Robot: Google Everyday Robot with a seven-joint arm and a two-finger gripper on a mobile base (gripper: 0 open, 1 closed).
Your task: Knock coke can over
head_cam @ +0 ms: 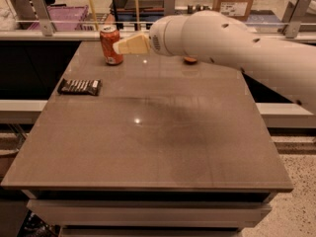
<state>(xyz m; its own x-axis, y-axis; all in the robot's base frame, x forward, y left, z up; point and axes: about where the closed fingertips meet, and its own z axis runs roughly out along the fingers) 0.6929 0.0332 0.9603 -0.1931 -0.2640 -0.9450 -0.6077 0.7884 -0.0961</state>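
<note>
Camera view, near to far. The foreground is the brown bench (148,147), its smooth top showing a faint glare spot. Farther in, toward the left of the view, a dark snack bar wrapper (79,86) lies flat, well apart from everything else.

Near the far left corner, the coke can (110,45) stands upright on its base with its silver rim uppermost. The cream-coloured tool (118,47) sits level with the can's upper half, and its tip is just beside the can's wall on the side facing the arm. Whether tip and wall touch cannot be told, but the tool is open. The white arm (222,43) reaches in from the right of the view and hides most of a round orange fruit (189,59) resting on the bench beneath it. Beyond the bench edge are a metal rail (59,35), a purple bin (61,19) and a cardboard box (237,4).

Handling, as a judgement:
- **Weight and surface:** the can is probably thin-walled metal, smooth and slippery, and stiff enough to take a sideways push. If empty it would be light; its fill cannot be read.
- **Where to push:** no grasp is needed. The best contact point is high on the wall, just under the rim, because the can is tall on a narrow base and should tip there.
- **Risks:** a push low on the wall may only slide the can across the bench. Once down it can roll, and the far edge is close.
</note>
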